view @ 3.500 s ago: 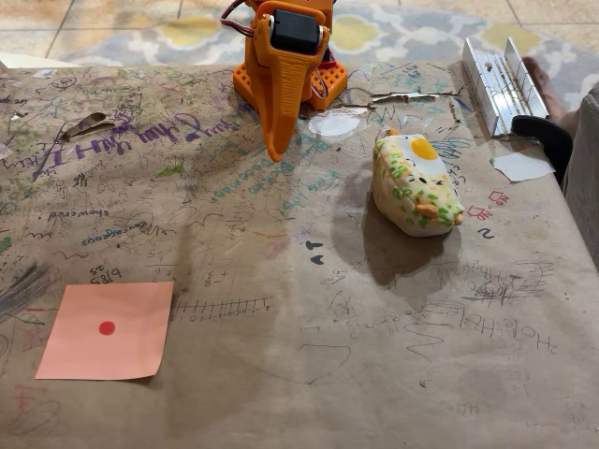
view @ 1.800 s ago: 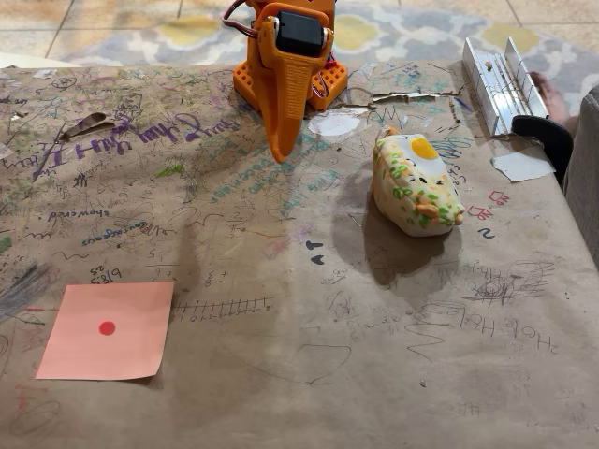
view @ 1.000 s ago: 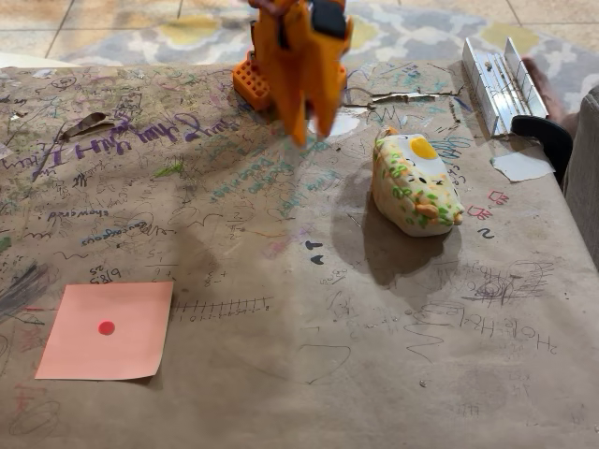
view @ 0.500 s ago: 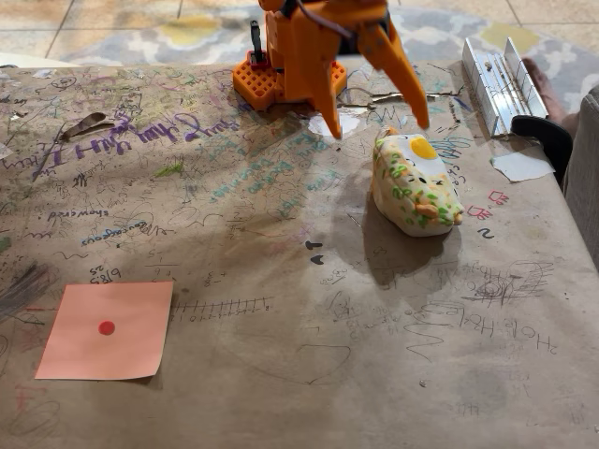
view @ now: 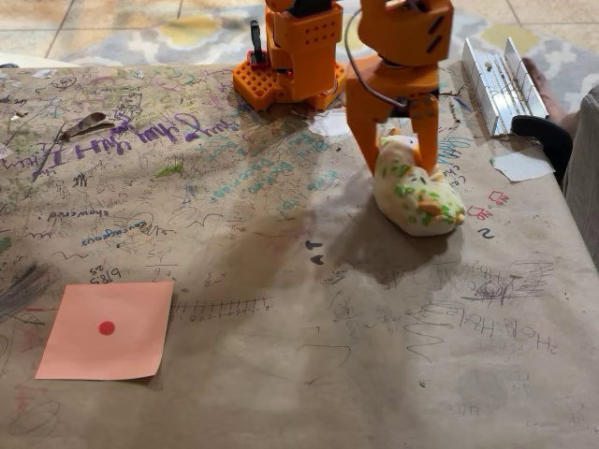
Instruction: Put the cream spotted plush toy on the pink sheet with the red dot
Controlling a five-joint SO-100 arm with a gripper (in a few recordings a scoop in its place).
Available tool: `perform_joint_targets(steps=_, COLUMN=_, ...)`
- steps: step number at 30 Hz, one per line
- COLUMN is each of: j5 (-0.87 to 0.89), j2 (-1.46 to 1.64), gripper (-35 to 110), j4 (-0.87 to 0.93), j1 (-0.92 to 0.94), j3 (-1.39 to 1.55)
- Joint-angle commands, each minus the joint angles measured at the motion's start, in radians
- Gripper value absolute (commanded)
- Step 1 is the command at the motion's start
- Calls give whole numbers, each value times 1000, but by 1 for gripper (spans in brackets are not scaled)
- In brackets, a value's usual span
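While the cream spotted plush toy (view: 416, 192) sits on the brown paper-covered table (view: 309, 374) at about two o'clock from the table's middle, the orange gripper (view: 399, 161) stands over its far end, one tip on each side of the toy's upper part. The tips touch the plush; its upper part is already pinched. The pink sheet with the red dot (view: 108, 328) lies flat well apart, toward eight o'clock, near the table's front left corner in the fixed view.

The risk, as I judge it, lies in where the fingers straddle the toy: they bracket only its far end, not its middle. The grip there could squeeze the soft body so that it slips out forward, or it could hang tilted and drop during the long carry across to the sheet. A white paper scrap (view: 521, 166) at three o'clock of the toy is out of the way.
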Motion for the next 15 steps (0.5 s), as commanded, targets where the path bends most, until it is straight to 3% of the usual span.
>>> perform_joint_targets(steps=1, j5=64, j2=25, gripper=0, j4=5, j1=-32, j3=37)
perform_joint_targets(steps=6, j5=101, j2=448, gripper=0, j4=133, j1=84, j3=-3)
perform_joint_targets(steps=10, j5=107, j2=775, gripper=0, j4=298, j1=232, j3=-207)
perform_joint_targets(steps=15, j5=25, j2=1146, gripper=0, j4=262, j1=459, j3=-351)
